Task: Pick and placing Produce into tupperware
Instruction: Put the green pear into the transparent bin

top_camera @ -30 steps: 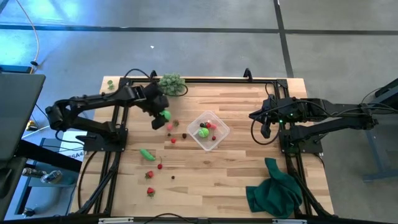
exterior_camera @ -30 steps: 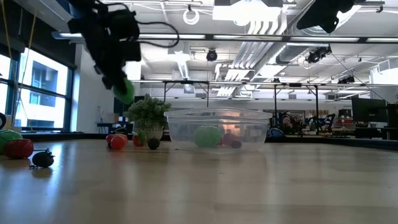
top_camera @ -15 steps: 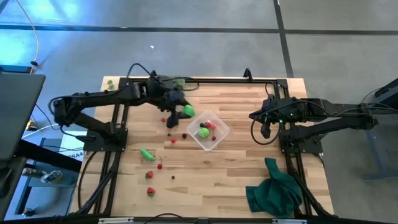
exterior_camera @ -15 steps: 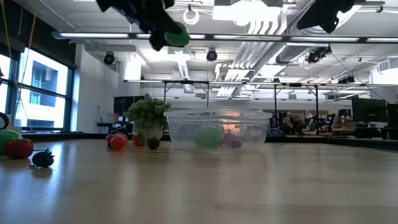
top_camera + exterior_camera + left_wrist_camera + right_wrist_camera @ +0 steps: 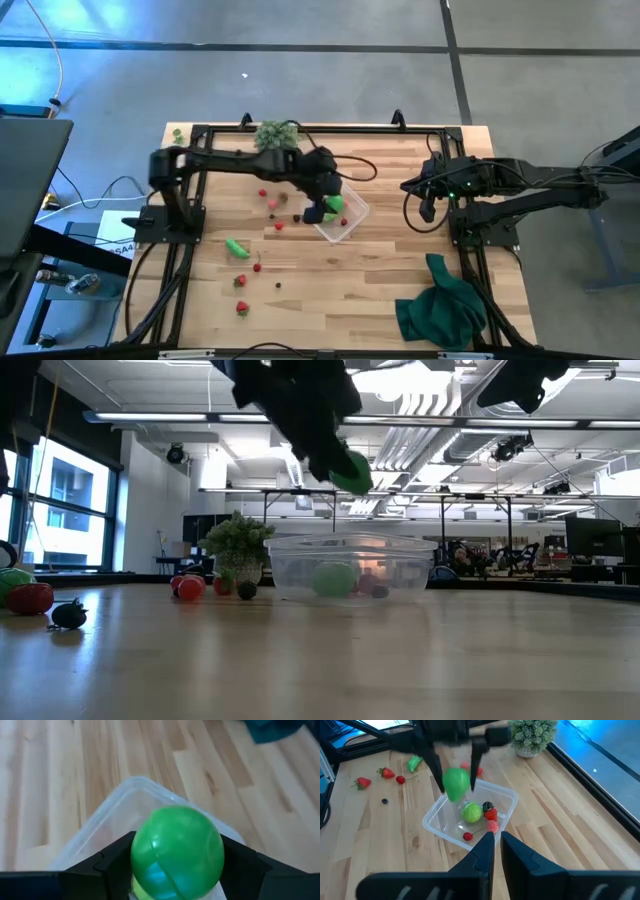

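Note:
My left gripper (image 5: pixel 329 205) hangs above the clear squarish tupperware (image 5: pixel 355 217), shut on a bright green ball (image 5: pixel 177 851). The low view shows the ball (image 5: pixel 350 470) well above the tupperware's rim (image 5: pixel 350 541). Inside the tupperware (image 5: pixel 432 820) lie a green round piece (image 5: pixel 472 813), red pieces and a dark one. Loose produce rests on the wood to its left: red berries (image 5: pixel 272 203), a green oblong piece (image 5: pixel 237 248), more red ones (image 5: pixel 241 308). My right gripper (image 5: pixel 428 207) waits shut near the table's right edge. My left gripper pinches the green ball between its two fingers, one finger (image 5: pixel 117 862) on each side of the ball's widest part (image 5: pixel 137 855). The fingers (image 5: pixel 438 772) come from above, pointing down. The ball is lifted clear and sits over the tupperware's opening.
A pale green bushy plant (image 5: pixel 276 134) stands at the far edge. A dark green cloth (image 5: pixel 440 305) lies crumpled at the near right corner. Black frame rails (image 5: pixel 190 215) run along the table's left and right sides. Bare wood lies between the tupperware and the near edge.
My left gripper has carried the green ball from the table's left part rightward to above the tupperware, rising first and then coming down somewhat. It has stayed shut on the ball. The right arm has kept still.

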`<action>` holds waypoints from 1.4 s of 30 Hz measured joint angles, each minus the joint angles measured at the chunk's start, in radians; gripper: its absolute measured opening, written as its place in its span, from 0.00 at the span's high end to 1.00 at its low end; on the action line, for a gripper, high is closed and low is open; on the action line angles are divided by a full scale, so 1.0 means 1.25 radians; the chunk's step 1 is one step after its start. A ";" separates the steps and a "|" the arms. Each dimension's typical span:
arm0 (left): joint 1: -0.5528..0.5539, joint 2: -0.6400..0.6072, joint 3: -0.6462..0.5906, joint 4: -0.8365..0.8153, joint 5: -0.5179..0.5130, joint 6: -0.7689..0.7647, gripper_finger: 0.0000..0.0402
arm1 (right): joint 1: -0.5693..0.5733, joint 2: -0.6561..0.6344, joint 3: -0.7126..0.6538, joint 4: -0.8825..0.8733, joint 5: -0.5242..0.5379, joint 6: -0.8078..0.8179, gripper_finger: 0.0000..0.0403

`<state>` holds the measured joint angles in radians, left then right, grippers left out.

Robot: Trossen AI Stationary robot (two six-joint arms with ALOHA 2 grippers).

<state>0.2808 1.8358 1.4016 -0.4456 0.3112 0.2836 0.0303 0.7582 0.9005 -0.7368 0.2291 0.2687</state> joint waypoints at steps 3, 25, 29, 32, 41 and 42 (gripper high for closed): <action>-0.001 0.051 0.016 -0.005 0.000 0.002 0.42 | 0.000 0.000 0.000 0.000 0.000 0.000 0.94; -0.036 0.111 0.027 -0.006 -0.136 0.070 0.45 | 0.000 0.000 0.000 0.000 0.000 0.000 0.94; -0.036 0.111 0.027 -0.010 -0.154 0.072 0.44 | 0.000 0.000 0.000 0.000 0.000 0.000 0.94; -0.036 0.111 0.027 -0.032 -0.155 0.072 0.42 | 0.000 0.000 0.000 0.000 0.000 0.000 0.94; -0.036 0.133 0.027 -0.046 -0.150 0.069 0.44 | 0.000 0.000 0.000 0.000 0.000 0.000 0.94; -0.036 0.133 0.027 -0.046 -0.150 0.069 0.44 | 0.000 0.000 0.000 0.000 0.000 0.000 0.94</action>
<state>0.2352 2.0022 1.4349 -0.5030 0.1234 0.3702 0.0303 0.7582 0.9005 -0.7368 0.2287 0.2687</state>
